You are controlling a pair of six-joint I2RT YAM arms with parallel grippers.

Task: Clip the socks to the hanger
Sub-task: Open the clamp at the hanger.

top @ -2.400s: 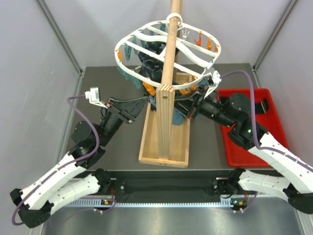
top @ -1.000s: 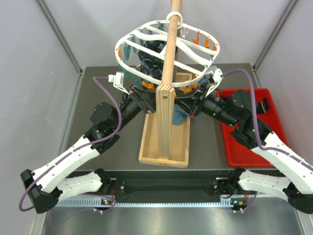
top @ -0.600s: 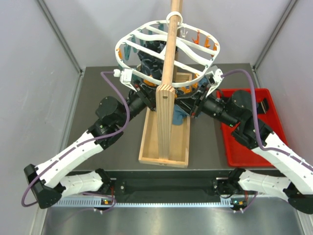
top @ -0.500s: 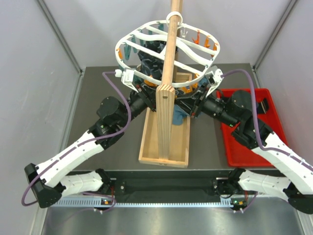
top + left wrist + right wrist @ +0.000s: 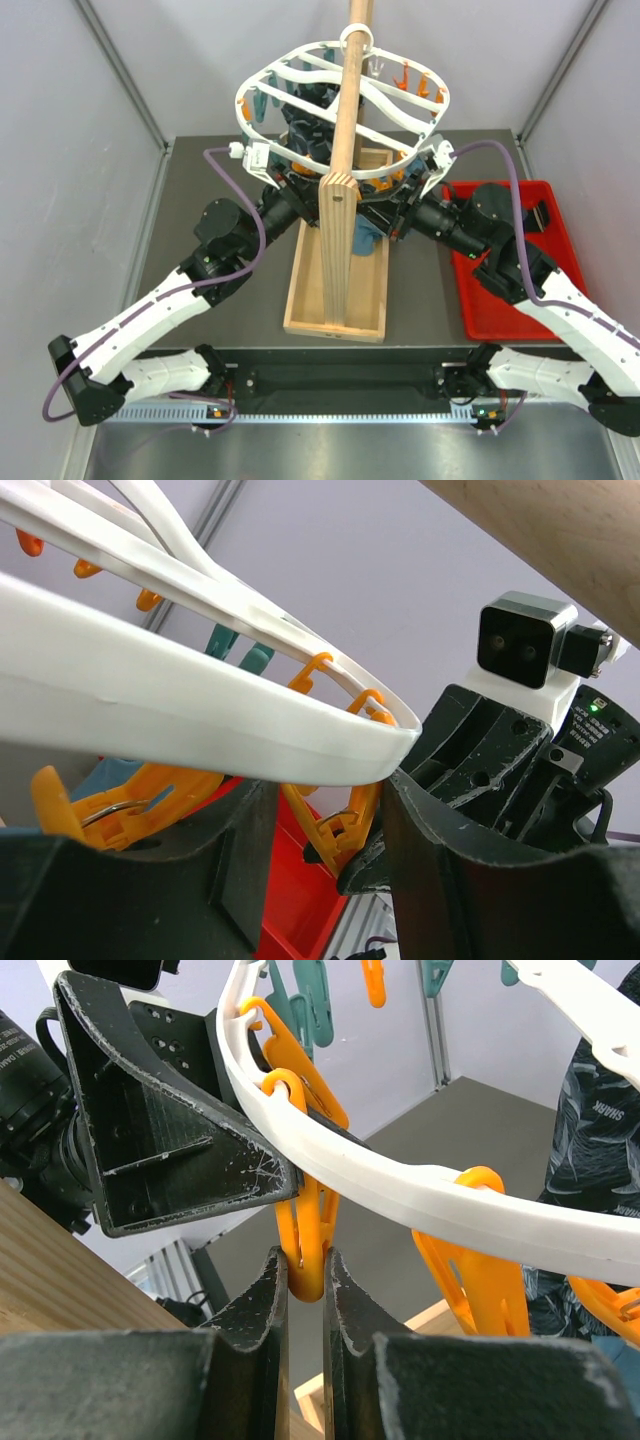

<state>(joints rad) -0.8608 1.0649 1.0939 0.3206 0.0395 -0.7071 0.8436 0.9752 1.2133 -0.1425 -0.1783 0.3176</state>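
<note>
The hanger [image 5: 420, 1185] hangs on the pole [image 5: 348, 110] above the wooden base [image 5: 297, 290], and both arms reach up under its near rim from either side. From above the rim and pole hide both claws.

The right gripper [image 5: 305, 1260] is pinched tight on the lower end of an orange peg [image 5: 305, 1215] that hangs from the rim. The left gripper [image 5: 328, 795] stands part-open astride an orange peg [image 5: 335, 825] – its fingers [image 5: 130, 900] are close on both sides, but whether they touch it cannot be told. Nor can it be told whether both claws are at the same peg.

No plain black socks can be picked out. Under the hanger hangs dark patterned cloth [image 5: 600, 1160], cut off at the frame edge, with teal cloth [image 5: 368, 238] low beside the pole. The right arm covers much of the red tray [image 5: 475, 315] – a dark shape [image 5: 545, 215] at its far corner is too small to name.
</note>
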